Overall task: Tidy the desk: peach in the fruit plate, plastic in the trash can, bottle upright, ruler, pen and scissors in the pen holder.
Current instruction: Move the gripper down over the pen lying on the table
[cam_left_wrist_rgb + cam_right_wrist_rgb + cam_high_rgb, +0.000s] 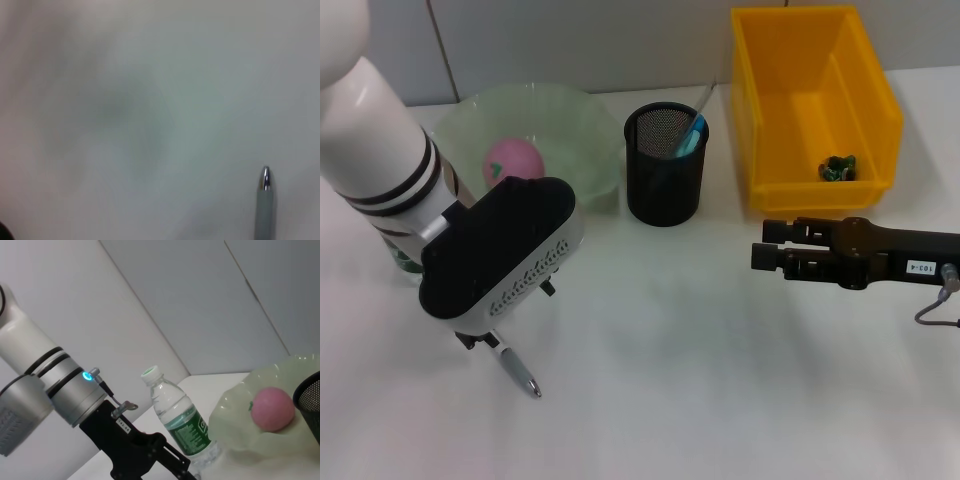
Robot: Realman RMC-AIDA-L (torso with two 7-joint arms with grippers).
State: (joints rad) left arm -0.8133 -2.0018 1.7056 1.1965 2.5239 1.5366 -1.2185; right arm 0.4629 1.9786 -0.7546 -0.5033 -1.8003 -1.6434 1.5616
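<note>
Left arm reaching in from upper left, wrist bent down, left gripper [505,345] low, fingers hidden under wrist housing, right gripper [768,245] level, pointing left, black fingers close together, nothing between them

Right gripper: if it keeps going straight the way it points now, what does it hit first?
Likely nothing nearby: the right gripper points left across bare desk; the holder sits beside that line. Depth unclear.

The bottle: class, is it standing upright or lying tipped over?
Upright. In the right wrist view the bottle stands cap-up on the desk.
</note>
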